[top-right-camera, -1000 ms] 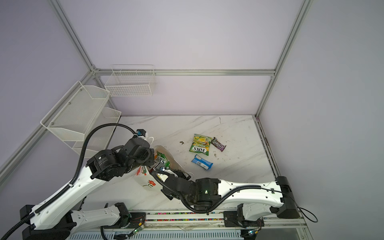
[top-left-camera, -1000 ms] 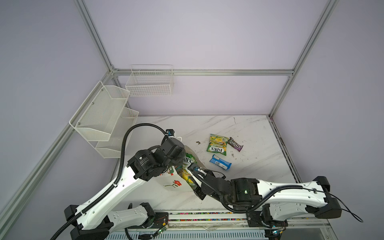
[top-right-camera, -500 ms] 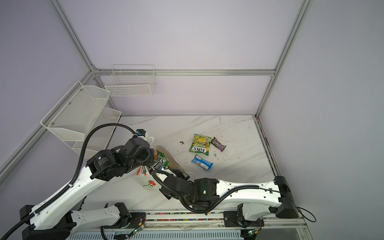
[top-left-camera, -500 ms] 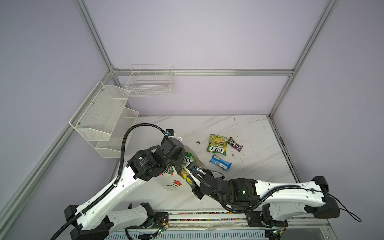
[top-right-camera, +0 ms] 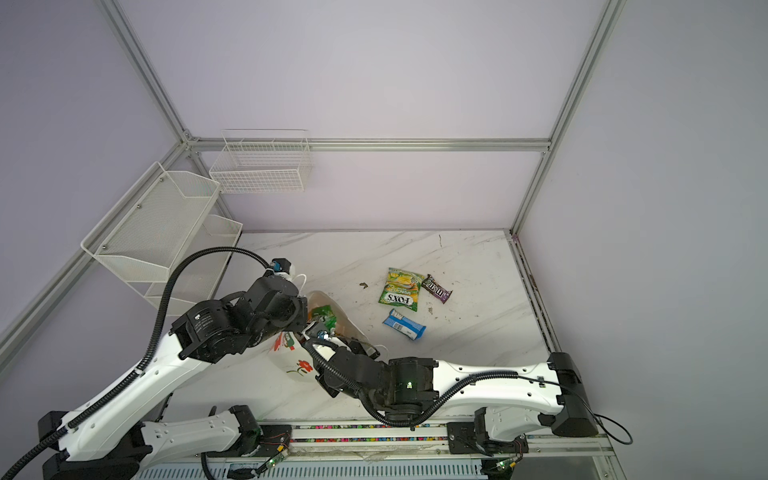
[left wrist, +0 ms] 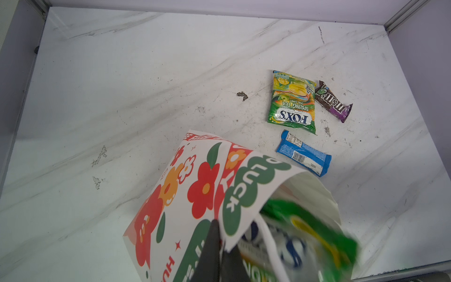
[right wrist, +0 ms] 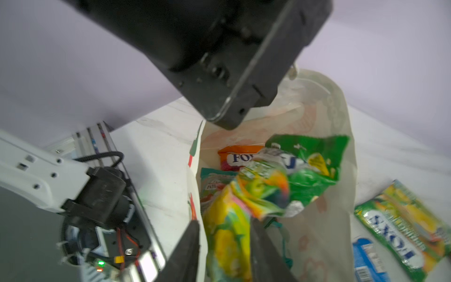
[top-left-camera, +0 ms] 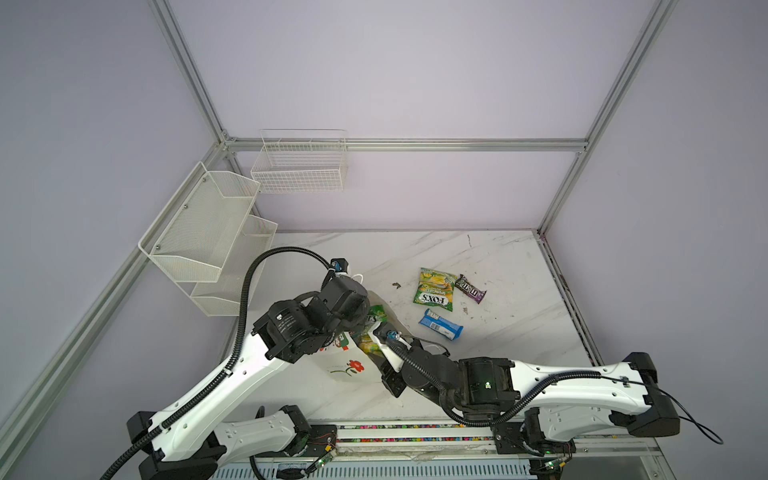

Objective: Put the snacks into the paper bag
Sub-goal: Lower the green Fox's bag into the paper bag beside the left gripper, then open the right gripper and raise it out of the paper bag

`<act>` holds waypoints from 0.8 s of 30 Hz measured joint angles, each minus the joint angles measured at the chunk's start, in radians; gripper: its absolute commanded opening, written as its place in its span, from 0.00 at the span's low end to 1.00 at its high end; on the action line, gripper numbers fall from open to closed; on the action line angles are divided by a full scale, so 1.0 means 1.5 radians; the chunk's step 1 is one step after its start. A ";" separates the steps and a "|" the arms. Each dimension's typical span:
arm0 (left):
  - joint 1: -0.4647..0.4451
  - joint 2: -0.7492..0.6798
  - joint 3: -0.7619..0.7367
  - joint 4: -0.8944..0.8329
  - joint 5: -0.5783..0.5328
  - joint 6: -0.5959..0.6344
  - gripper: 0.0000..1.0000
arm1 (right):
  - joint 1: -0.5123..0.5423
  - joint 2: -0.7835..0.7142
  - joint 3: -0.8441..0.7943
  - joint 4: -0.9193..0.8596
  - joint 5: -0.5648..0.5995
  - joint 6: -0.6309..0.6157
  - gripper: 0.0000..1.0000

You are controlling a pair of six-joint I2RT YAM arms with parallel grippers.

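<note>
One paper bag [left wrist: 185, 195]. Beside bag, three: Fox's Spring Tea packet [top-left-camera: 434, 289], M&M's packet [top-left-camera: 470, 288], blue bar wrapper [top-left-camera: 441, 325]. At bag mouth, three: green-yellow packet [right wrist: 268, 180], orange packet [right wrist: 240, 156], teal packet [right wrist: 214, 178].

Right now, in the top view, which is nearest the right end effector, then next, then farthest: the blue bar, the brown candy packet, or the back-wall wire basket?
From the right end effector at the paper bag mouth:
1. Blue bar, on the table just to its right.
2. Brown candy packet, farther back and right.
3. Wire basket, high on the back wall.
</note>
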 measured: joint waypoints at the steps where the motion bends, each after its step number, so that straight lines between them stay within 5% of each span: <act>1: 0.000 0.000 0.000 -0.001 0.002 0.000 0.00 | 0.000 -0.009 -0.006 0.007 -0.001 0.001 0.49; 15: 0.000 0.000 0.000 -0.002 0.005 0.000 0.00 | 0.000 -0.098 -0.046 0.045 0.003 0.025 0.61; 24: 0.000 0.000 0.000 -0.002 0.004 0.000 0.00 | 0.000 -0.197 -0.107 0.028 0.072 0.095 0.80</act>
